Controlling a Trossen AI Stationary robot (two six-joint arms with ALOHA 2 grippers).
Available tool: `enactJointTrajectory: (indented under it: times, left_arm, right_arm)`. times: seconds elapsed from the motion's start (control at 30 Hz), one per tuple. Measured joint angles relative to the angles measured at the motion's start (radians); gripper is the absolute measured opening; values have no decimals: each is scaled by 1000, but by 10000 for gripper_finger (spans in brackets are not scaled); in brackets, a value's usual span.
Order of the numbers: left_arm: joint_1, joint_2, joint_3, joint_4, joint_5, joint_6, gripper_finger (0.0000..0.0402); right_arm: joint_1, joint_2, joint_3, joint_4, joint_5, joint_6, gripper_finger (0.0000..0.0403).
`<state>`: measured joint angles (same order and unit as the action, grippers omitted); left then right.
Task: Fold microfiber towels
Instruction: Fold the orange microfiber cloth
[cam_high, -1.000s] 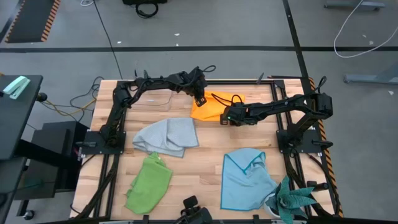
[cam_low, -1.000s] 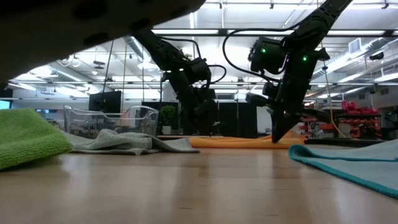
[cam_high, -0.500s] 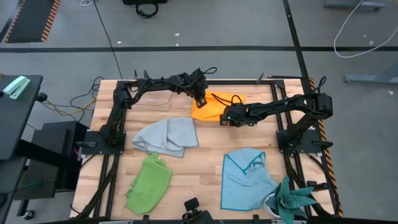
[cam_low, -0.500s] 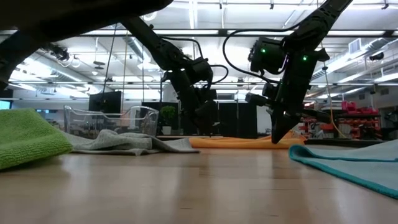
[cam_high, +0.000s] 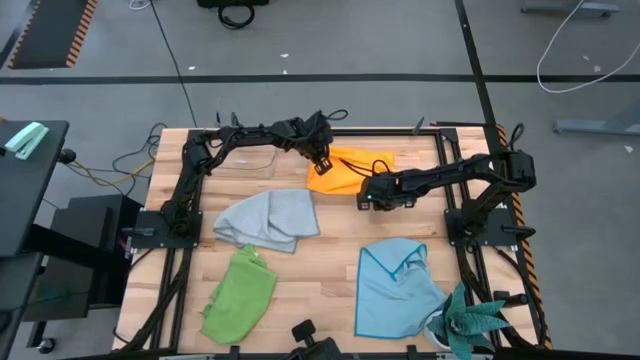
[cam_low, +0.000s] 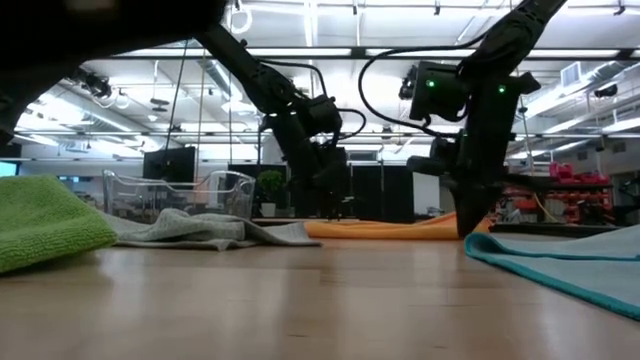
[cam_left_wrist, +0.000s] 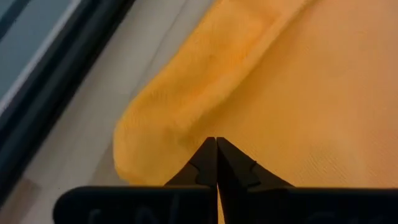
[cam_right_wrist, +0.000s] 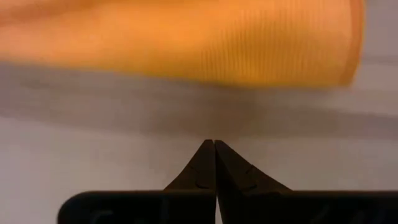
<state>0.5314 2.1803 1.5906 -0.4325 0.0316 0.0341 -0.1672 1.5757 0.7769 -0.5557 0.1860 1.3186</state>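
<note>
On the left side of the wooden tabletop (cam_high: 330, 240), the lime green towel (cam_high: 240, 294) lay crumpled near the front edge, and the grey towel (cam_high: 268, 219) lay bunched just behind it, apart from both arms. A clear plastic box (cam_low: 178, 190) stood at the far left part of the tabletop.

The left claw (cam_high: 322, 163) was down at the far left edge of the orange-yellow towel (cam_high: 345, 170). In the left wrist view its fingers (cam_left_wrist: 208, 163) were pressed fully together on top of the cloth, close to a rounded folded edge; whether any fabric was pinched between them could not be told.

The orange-yellow towel lay flat at the back centre of the tabletop, between the two claws.

The right claw (cam_high: 374, 199) was at the towel's near right side, just off its edge. In the right wrist view its fingers (cam_right_wrist: 211, 165) were closed tight with nothing between them, tips over bare tabletop, and the orange-yellow cloth lay just ahead of them, not touching.

Toward the front right, the light blue towel (cam_high: 395, 285) lay spread with one corner turned over, well apart from both claws. A teal spiky-leaved plant (cam_high: 470, 322) stood at the front right corner beside it.
</note>
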Motion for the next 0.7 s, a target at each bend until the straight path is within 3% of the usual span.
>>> enactJointTrajectory:
  times: [0.13, 0.23, 0.37, 0.7]
  left_arm:
    - [11, 0, 0, -67, 2, -36, 5]
    - [22, 0, -1, -99, 4, -63, 6]
    - [22, -2, 4, -101, 24, -76, 18]
    - [-2, -6, 167, -167, 27, -74, 14]
  right_arm:
    - [37, -6, 0, -2, -3, 0, 1]
    - [43, -17, 8, 12, 52, 4, 0]
    - [-8, -19, 21, 14, 111, -2, 0]
    - [-129, -18, 21, 39, 105, -67, 0]
